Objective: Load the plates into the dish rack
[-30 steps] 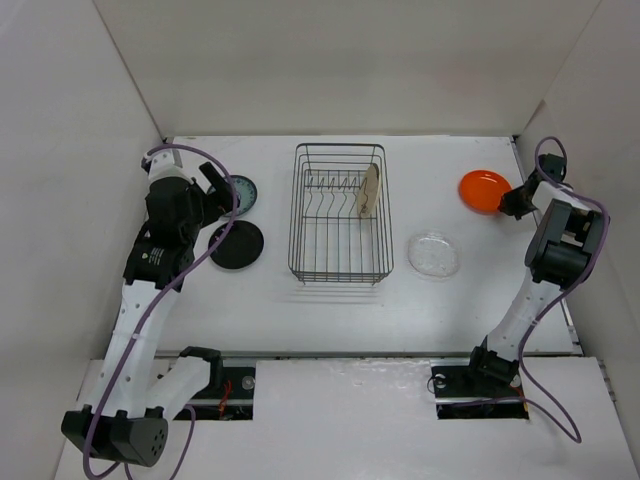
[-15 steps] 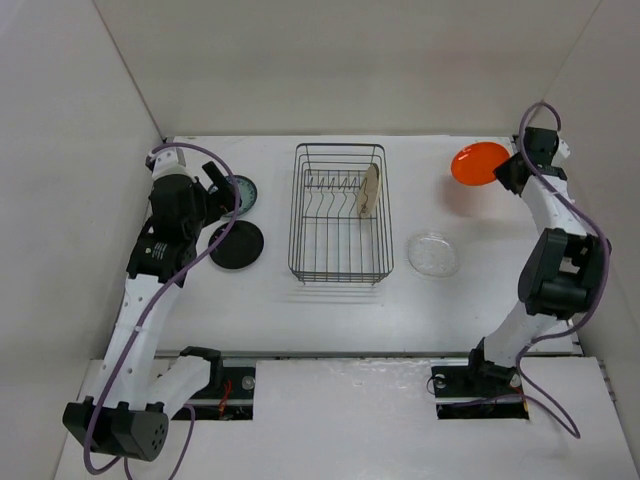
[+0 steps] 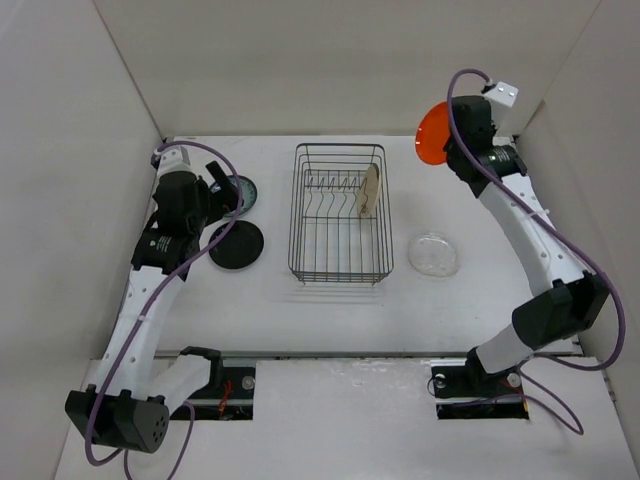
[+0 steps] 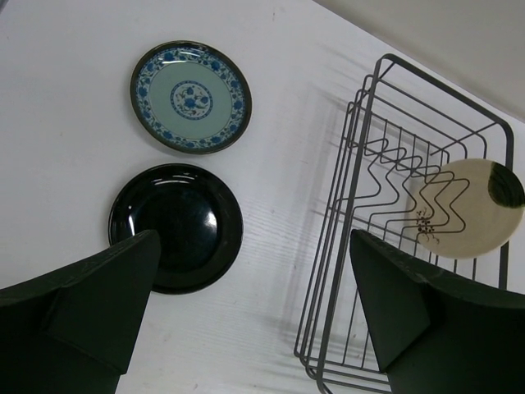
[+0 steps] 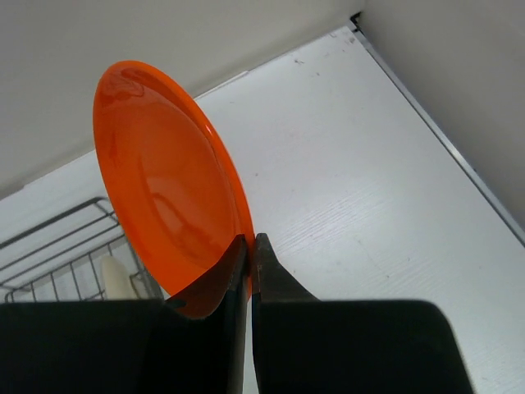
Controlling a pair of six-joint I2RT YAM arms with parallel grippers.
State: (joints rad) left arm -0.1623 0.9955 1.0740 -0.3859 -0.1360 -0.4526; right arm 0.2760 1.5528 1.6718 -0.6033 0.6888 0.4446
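My right gripper (image 3: pixel 447 150) is shut on the rim of the bright orange plate (image 3: pixel 433 133) and holds it on edge, high above the table's back right; the right wrist view shows the plate (image 5: pixel 164 197) pinched between the fingertips (image 5: pixel 251 243). The black wire dish rack (image 3: pixel 338 268) stands mid-table with the cream plate (image 3: pixel 369 190) upright among its dividers. The teal patterned plate (image 3: pixel 245 192) and the glossy black plate (image 3: pixel 239 246) lie flat left of the rack. The clear glass plate (image 3: pixel 434 254) lies right of it. My left gripper (image 3: pixel 218 190) is open and empty above the teal plate.
White walls close in the table on the left, back and right. The left wrist view shows the teal plate (image 4: pixel 190 97), the black plate (image 4: pixel 177 223) and the rack (image 4: pixel 361 205) with the cream plate (image 4: pixel 469 207) inside. Arm cables hang by both arms.
My right gripper has lifted the orange plate off the table's right side and carried it up and left, tilting it on edge. The left gripper has shifted slightly.
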